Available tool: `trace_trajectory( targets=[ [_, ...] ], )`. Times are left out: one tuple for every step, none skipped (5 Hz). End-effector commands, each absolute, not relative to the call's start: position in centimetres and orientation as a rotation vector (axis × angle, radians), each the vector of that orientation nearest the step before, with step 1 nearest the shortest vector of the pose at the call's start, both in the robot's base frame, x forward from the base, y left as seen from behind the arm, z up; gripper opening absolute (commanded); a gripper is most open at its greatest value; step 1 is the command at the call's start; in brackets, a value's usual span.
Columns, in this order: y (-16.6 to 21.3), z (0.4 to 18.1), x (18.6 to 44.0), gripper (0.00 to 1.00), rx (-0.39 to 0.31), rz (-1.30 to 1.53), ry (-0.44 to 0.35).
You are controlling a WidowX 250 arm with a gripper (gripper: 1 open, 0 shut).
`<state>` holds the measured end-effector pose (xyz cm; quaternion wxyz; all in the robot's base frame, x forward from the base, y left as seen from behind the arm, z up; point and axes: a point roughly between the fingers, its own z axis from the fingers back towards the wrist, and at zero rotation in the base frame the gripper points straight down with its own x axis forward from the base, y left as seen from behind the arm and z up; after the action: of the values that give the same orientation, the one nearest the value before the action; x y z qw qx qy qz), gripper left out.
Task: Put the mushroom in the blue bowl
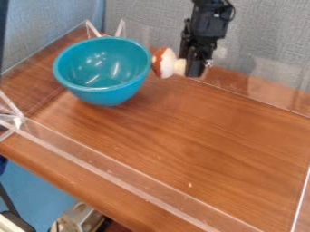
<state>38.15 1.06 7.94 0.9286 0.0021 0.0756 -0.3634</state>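
Black end effector point(194, 65) clamped on small orange-capped toy mushroom point(171, 62) | beside glossy turquoise plastic bowl point(103, 72) | likely light, rigid, slippery

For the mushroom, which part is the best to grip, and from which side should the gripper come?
The gripper already grips the mushroom from above, shut on its white stem end, with the cap pointing toward the blue bowl. That probably suits it best: the stem looks narrower and straighter than the rounded cap, which could slip.

My wooden table point(206, 136) carries only the blue bowl point(103, 72), resting near its far left corner.
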Motion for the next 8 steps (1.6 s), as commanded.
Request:
trace_trajectory(
  targets=[
    [2.2, 11.3, 37.6, 0.0, 0.012, -0.6, 0.058],
    [3.6, 11.6, 37.1, 0.0, -0.011, -0.568, 0.055],
    [5.0, 11.9, 36.4, 0.0, -0.031, -0.521, 0.053],
    [4.9, 13.3, 36.5, 0.0, -0.042, -0.518, 0.044],
    [4.8, 14.5, 36.7, 0.0, -0.05, -0.519, 0.037],
    [6.0, 16.2, 35.8, 0.0, -0.065, -0.511, 0.04],
    [7.3, 17.4, 34.7, 0.0, -0.064, -0.498, 0.054],
    [6.4, 17.3, 33.5, 0.0, -0.063, -0.512, 0.067]
  ],
)
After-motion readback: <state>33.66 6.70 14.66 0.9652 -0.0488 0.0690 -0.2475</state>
